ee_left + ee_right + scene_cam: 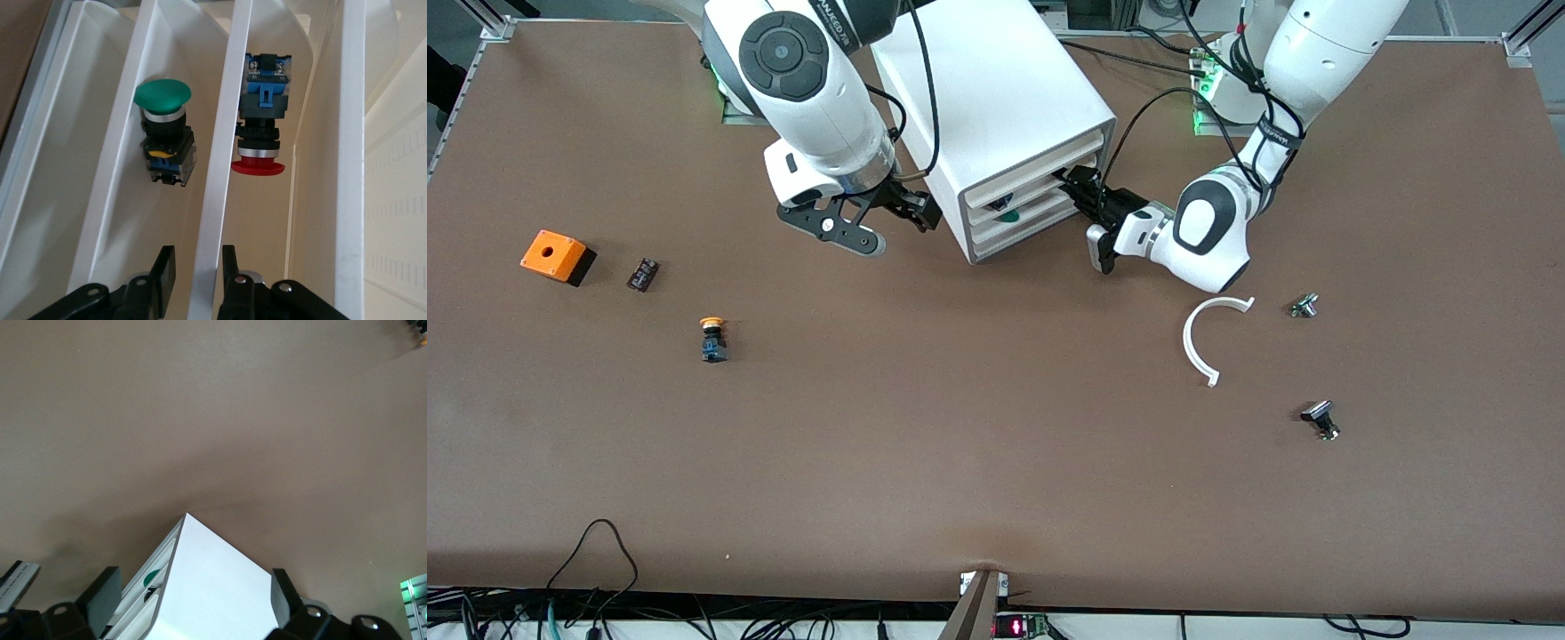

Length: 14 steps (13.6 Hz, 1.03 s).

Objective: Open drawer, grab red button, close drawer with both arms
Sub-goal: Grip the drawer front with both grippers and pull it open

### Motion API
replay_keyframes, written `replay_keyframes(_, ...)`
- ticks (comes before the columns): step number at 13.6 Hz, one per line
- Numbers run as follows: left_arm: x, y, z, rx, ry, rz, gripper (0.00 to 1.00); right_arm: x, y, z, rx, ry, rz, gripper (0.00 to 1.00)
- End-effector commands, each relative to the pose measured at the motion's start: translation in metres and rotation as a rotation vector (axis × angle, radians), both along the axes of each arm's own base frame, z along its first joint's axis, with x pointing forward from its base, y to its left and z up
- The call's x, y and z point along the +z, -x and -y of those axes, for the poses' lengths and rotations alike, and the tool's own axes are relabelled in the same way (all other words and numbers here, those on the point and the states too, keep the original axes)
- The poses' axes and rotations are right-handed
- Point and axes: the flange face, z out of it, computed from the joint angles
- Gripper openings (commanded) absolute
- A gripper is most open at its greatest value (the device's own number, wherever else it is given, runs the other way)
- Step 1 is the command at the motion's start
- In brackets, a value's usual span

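The white cabinet [996, 107] stands near the robots' bases, its four drawers [1021, 206] partly pulled out. In the left wrist view the red-capped button [259, 143] lies in one drawer and a green-capped button [162, 113] in the drawer beside it. The left gripper [1074, 185] is at the drawer fronts. Its open fingers [162, 277] straddle the white drawer front edge [220, 167] between those two buttons. The right gripper [918, 212] is wide open beside the cabinet's side toward the right arm's end. The cabinet's corner [213, 587] lies beyond its fingers [100, 593].
An orange box with a hole [556, 256], a small black part [643, 273] and a yellow-capped button [712, 339] lie toward the right arm's end. A white curved strip [1208, 338] and two small metal parts [1304, 306] [1320, 419] lie toward the left arm's end.
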Motion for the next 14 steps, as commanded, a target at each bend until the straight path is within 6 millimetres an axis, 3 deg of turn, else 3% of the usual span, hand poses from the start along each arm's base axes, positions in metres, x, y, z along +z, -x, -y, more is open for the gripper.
replay_keyframes(1, 0.007, 0.001, 0.002, 0.023, 0.027, 0.043, 0.0, 0.005, -0.009, -0.017, -0.018, -0.006, 0.026, 0.99)
replay_keyframes(5, 0.01, -0.036, -0.009, 0.061, 0.025, 0.082, 0.0, 0.007, -0.015, -0.038, -0.02, -0.025, 0.043, 0.99)
replay_keyframes(10, 0.002, -0.113, -0.08, 0.073, -0.025, 0.194, 0.0, -0.002, -0.016, -0.055, -0.008, -0.055, 0.078, 0.99)
replay_keyframes(13, -0.001, -0.122, -0.081, 0.079, -0.022, 0.202, 0.0, -0.013, -0.014, -0.075, 0.011, -0.083, 0.112, 0.99)
replay_keyframes(14, 0.001, -0.126, -0.081, 0.079, -0.018, 0.213, 0.64, -0.02, -0.014, -0.083, 0.013, -0.087, 0.126, 0.99)
